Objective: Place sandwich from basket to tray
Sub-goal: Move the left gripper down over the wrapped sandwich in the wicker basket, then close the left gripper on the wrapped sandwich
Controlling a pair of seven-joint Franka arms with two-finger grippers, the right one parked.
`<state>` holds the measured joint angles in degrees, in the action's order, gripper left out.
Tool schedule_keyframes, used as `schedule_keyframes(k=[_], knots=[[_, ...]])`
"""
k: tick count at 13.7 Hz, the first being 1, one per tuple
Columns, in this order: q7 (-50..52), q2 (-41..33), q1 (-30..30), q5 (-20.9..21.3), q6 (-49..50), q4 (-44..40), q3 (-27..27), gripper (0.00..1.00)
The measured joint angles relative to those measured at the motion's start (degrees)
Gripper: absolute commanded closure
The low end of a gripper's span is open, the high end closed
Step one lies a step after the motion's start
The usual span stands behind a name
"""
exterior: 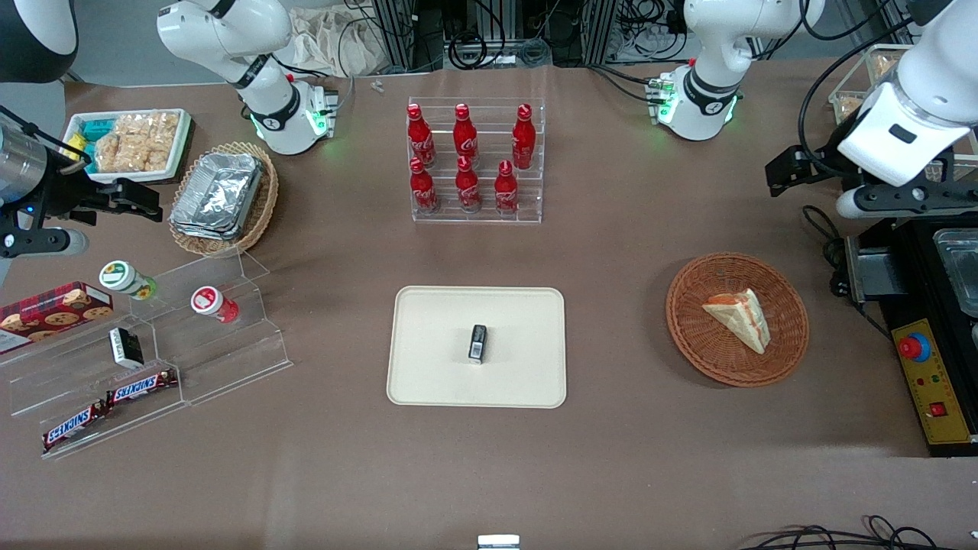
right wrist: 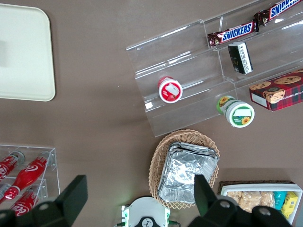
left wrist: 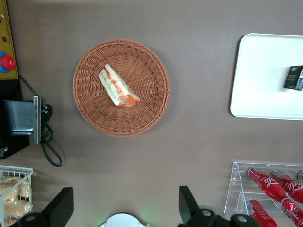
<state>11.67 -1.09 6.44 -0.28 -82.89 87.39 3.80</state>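
The sandwich, a pale bread wedge with orange-red and green filling, lies in the round reddish-brown basket toward the working arm's end of the table. The left gripper hangs high above the table, farther from the front camera than the basket, open and empty. In the left wrist view its gripper has its fingers wide apart, well clear of the sandwich and the basket. The cream tray lies mid-table, also in the left wrist view, with a small black packet on it.
A clear rack of red cola bottles stands farther from the camera than the tray. A black control box with a red button sits beside the basket. A tan basket of foil containers and an acrylic snack shelf lie toward the parked arm's end.
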Motion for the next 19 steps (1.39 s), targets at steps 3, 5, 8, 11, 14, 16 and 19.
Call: schedule_keyframes(k=[3, 5, 8, 11, 14, 16, 19], knots=[[0.0, -0.1, 0.0, 0.0, 0.5, 0.0, -0.1, 0.00], [0.2, -0.1, 0.0, 0.1, 0.9, 0.3, -0.2, 0.00], [4.7, 0.1, 0.0, 0.8, 0.9, 3.8, -1.1, 0.00], [6.6, 0.4, -0.1, 1.0, -6.6, 12.4, -3.8, 0.00], [11.4, 1.2, -0.2, 1.0, -20.7, 23.2, -5.5, 0.00], [16.1, 1.9, -0.2, 1.0, -30.6, 30.0, -5.5, 0.00], [22.0, 4.3, -0.1, 1.0, -41.7, 36.4, -5.4, 0.00]])
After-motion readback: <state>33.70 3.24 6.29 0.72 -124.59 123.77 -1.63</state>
